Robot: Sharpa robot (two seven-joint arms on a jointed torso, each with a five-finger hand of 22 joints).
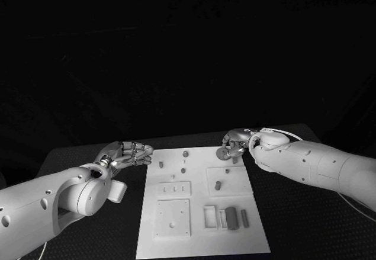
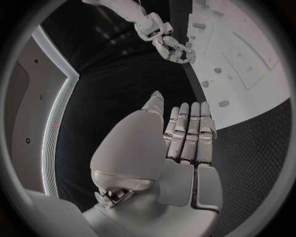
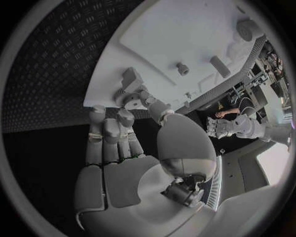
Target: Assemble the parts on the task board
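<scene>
Right hand reaches around a round part at the far edge of the task board; left hand holds nothing.

The right hand (image 1: 237, 145) sits at the far right corner of the task board (image 1: 203, 239), its fingers (image 3: 125, 120) curled around a small round part (image 1: 222, 154) (thumb and fingertips touch it in the right wrist view). The left hand (image 1: 125, 154) hovers over the black surface (image 1: 79, 157) just beside the board's far left corner, fingers (image 2: 190, 129) straight and held side by side, touching nothing. On the board, a square flat plate with holes lies at the near left. A rectangular frame (image 1: 211, 216) stands near the near right, with two dark bar-shaped parts (image 1: 233, 218) lying just beside it. Small pegs (image 1: 185, 154) stand along the far half.
</scene>
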